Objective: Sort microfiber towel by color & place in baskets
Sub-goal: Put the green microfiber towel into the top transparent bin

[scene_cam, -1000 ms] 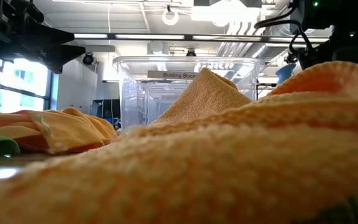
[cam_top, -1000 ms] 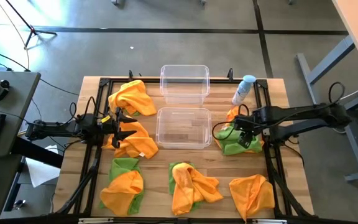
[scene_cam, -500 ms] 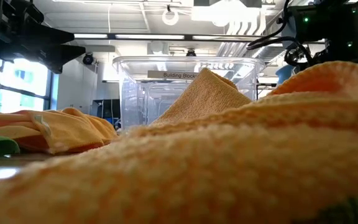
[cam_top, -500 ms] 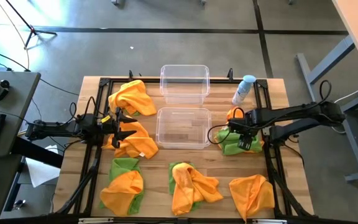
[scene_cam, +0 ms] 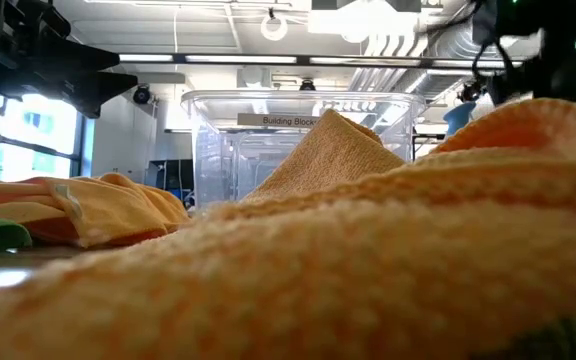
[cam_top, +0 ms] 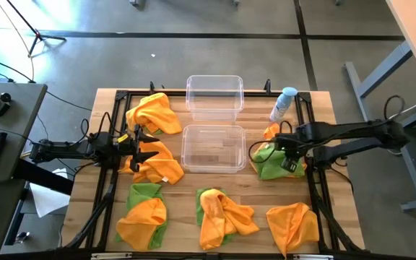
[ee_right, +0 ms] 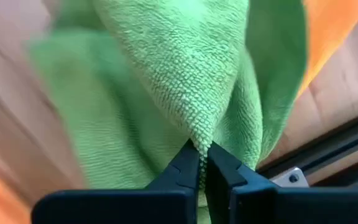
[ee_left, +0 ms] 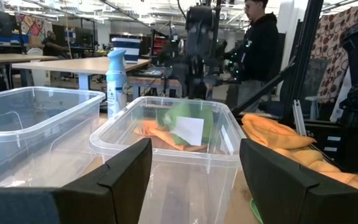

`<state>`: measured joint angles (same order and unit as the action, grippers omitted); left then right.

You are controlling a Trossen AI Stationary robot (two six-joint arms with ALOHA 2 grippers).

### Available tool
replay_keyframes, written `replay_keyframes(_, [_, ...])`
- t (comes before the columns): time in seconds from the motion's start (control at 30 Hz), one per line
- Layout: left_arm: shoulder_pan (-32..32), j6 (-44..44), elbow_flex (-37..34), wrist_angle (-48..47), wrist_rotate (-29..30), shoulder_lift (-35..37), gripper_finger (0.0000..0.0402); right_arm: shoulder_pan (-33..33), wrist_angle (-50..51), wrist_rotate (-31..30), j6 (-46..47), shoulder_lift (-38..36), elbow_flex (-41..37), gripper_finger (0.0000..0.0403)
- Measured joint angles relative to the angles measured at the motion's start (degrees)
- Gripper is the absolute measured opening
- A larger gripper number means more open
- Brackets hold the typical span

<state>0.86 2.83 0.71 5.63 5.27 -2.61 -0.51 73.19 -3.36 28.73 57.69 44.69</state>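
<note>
My right gripper (cam_top: 286, 156) points down at the table's right side, shut on a lime green towel (cam_top: 269, 166) that lies partly on an orange towel (cam_top: 271, 132). Two clear baskets stand in the middle: the far one (cam_top: 214, 96) and the near one (cam_top: 213, 147). My left gripper (cam_top: 141, 146) waits open and level at the left, over an orange towel (cam_top: 154, 165). Several more orange and green towels lie about: far left (cam_top: 152, 112), near left (cam_top: 141, 218), near middle (cam_top: 222, 213), near right (cam_top: 292, 225). My right gripper pinches a raised fold of the green towel (ee_right: 202, 144) between its two fingertips (ee_right: 184, 167), coming from above and pointing down. The cloth is drawn up into a narrow peak at the fingers. The rest of it spreads below on the table and the orange towel (ee_right: 328, 25).
A pale spray bottle (cam_top: 283, 103) stands at the far right, close to my right arm. A black frame rail (cam_top: 313, 180) runs along the table's right side. In the left wrist view a person (ee_left: 263, 43) stands beyond the table. An orange towel (scene_cam: 318, 260) fills the low view.
My right gripper has dipped down onto the green towel and come back up a little, staying over the same spot. The green towel has bunched slightly under it.
</note>
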Motion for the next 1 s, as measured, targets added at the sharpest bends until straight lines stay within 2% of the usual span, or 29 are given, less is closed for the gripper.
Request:
replay_keyframes(0.17, [0.0, 0.0, 0.0, 0.0, 0.0, 0.0, 0.0234, 1.8, 3.8, -4.3, 6.8, -5.7, 9.7, 0.0003])
replay_keyframes(0.4, [0.0, 0.0, 0.0, 0.0, 0.0, 0.0, 0.0234, 4.8, 3.6, -18.6, 10.9, -7.4, 28.5, 0.0001])
replay_keyframes(0.5, [0.0, 0.0, 0.0, 0.0, 0.0, 0.0, 0.0234, 5.3, -1.4, -25.8, 7.6, -5.8, 34.9, 0.0001])
replay_keyframes(0.63, [0.0, 0.0, 0.0, 0.0, 0.0, 0.0, 0.0234, 4.1, -12.8, -33.6, -4.0, -1.5, 41.2, 0.0001])
replay_keyframes(0.77, [0.0, 0.0, 0.0, 0.0, 0.0, 0.0, 0.0234, -0.1, -26.3, -34.6, -18.0, 4.9, 46.1, 0.0000])
replay_keyframes(0.9, [0.0, 0.0, 0.0, 0.0, 0.0, 0.0, 0.0234, -5.5, -36.7, -30.2, -29.3, 12.3, 50.5, 0.0000])
replay_keyframes(1.0, [0.0, 0.0, 0.0, 0.0, 0.0, 0.0, 0.0234, -10.4, -40.3, -26.6, -33.1, 18.1, 53.5, 0.0000])
